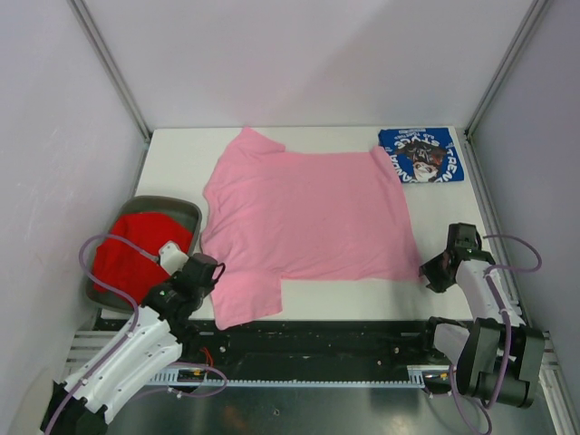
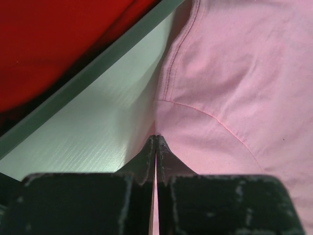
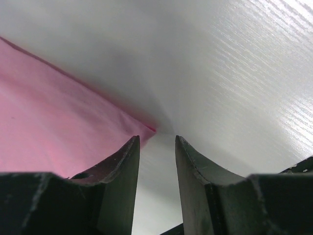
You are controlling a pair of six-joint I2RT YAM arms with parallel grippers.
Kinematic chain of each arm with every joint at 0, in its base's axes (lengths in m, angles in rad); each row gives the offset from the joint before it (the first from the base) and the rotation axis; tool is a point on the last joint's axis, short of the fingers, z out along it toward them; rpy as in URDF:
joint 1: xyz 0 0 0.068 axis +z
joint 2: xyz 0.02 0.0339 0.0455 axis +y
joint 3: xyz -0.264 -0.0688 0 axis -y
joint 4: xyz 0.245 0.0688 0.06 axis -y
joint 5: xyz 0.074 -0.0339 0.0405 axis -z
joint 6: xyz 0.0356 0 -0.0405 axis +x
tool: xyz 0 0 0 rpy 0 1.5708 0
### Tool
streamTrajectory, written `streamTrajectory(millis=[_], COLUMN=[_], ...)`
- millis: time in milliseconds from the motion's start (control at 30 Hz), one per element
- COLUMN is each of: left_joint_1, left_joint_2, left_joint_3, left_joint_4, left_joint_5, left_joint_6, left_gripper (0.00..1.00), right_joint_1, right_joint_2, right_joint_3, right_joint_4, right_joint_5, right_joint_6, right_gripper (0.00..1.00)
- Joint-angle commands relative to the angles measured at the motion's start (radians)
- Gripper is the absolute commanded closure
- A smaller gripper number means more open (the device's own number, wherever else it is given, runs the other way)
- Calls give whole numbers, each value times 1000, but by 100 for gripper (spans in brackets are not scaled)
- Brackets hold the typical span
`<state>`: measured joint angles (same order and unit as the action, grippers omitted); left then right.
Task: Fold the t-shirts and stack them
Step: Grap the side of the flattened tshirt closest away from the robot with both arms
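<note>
The pink t-shirt (image 1: 308,217) lies spread flat across the middle of the white table. My left gripper (image 1: 207,270) sits at its near-left sleeve edge. In the left wrist view the jaws (image 2: 156,138) are closed tip to tip at the pink cloth's (image 2: 234,98) edge, with pink showing between the fingers. My right gripper (image 1: 435,270) is open at the shirt's near-right corner. In the right wrist view the corner (image 3: 145,129) lies just ahead of the open jaws (image 3: 156,139), nothing between them. The blue printed t-shirt (image 1: 421,154) lies folded at the back right. The red t-shirt (image 1: 136,246) lies in the bin.
The grey oval bin (image 1: 186,210) stands at the left table edge, close beside my left gripper; its rim (image 2: 98,63) runs diagonally through the left wrist view. Enclosure walls and metal posts surround the table. Bare white tabletop (image 3: 220,73) lies to the right of the pink shirt.
</note>
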<state>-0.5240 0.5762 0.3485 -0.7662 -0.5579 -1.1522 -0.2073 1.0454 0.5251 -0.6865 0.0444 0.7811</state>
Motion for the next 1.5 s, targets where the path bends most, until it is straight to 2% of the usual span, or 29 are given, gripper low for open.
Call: streamTrajectory(millis=[0, 333, 400, 500, 600, 833, 1133, 1300, 1367, 1467], left_joint_1=[10, 11, 11, 12, 13, 26, 28, 28, 27, 22], left_joint_2=[-8, -3, -4, -6, -12, -61, -139, -138, -107, -20], left_joint_3=[26, 33, 37, 57, 91, 159, 140, 144, 141, 131], left_joint_4=[-2, -1, -1, -2, -11, -94, -185, -195, -192, -172], left_joint_5=[-45, -43, -37, -30, -20, 10, 80, 85, 79, 83], left_joint_6=[-17, -8, -7, 7, 26, 15, -91, -100, -97, -91], left_gripper=[100, 100, 100, 100, 100, 100, 100, 100, 95, 75], right_joint_1=[-4, -6, -7, -14, -34, -102, -133, -143, -144, -144], right_joint_2=[13, 75, 80, 68, 52, -12, -66, -112, -126, -124], right_joint_3=[-18, -40, -40, -40, -34, -22, -22, -22, -22, -22], right_joint_4=[44, 132, 136, 129, 109, 35, -66, -108, -104, -86], right_joint_5=[-16, -76, -78, -74, -67, -84, -89, -96, -101, -117], right_joint_6=[36, 48, 44, 36, 18, -29, -8, -11, -14, -15], right_gripper=[61, 67, 73, 90, 98, 100, 100, 100, 100, 100])
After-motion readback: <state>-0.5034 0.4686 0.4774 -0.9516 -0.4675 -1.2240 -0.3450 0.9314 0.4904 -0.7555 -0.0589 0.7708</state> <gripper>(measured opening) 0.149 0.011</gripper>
